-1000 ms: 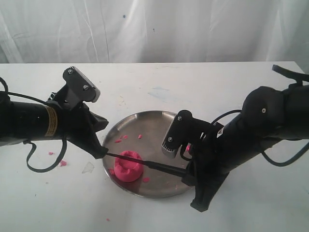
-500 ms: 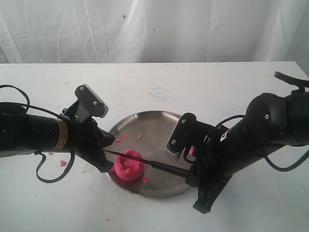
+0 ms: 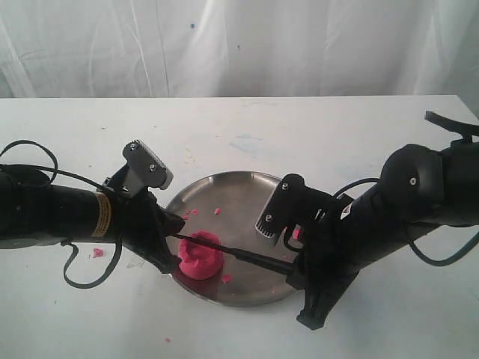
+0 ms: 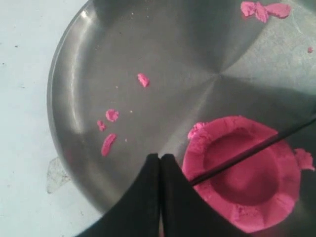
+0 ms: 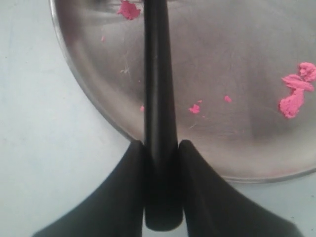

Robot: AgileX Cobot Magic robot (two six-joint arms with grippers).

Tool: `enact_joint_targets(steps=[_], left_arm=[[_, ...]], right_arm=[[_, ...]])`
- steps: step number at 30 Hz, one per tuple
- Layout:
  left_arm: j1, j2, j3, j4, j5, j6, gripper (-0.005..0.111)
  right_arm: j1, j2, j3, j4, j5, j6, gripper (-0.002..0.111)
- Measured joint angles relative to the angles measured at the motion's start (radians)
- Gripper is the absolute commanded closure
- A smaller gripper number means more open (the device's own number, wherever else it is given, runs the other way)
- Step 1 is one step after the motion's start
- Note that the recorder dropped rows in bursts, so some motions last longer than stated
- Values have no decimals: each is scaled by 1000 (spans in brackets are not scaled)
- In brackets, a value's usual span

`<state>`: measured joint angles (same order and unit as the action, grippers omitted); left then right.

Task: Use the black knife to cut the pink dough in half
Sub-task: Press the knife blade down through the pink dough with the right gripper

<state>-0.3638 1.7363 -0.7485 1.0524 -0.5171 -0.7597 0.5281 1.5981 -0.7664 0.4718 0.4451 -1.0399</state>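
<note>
Right fingers (image 5: 197, 197) clamp black knife (image 5: 159, 123) across pink dough (image 3: 199, 256).

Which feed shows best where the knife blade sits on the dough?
Left wrist view: the black knife crosses the pink dough seen from above. Exterior shows it sidelong, blade over dough. Right wrist shows only the handle, no dough puck.

One pink dough (image 3: 199, 256), one black knife (image 3: 243, 255), one steel plate (image 3: 239, 191), two arms.
</note>
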Motion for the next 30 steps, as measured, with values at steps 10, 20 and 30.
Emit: enact_joint_targets(steps=[10, 20, 30], left_arm=[[0, 4, -2, 0, 4, -2, 107], [2, 21, -6, -11, -7, -5, 107], [6, 48, -14, -15, -18, -5, 107]], right_arm=[[0, 29, 8, 39, -6, 2, 108], [0, 65, 8, 65, -14, 4, 108], [0, 66, 8, 67, -18, 8, 108]])
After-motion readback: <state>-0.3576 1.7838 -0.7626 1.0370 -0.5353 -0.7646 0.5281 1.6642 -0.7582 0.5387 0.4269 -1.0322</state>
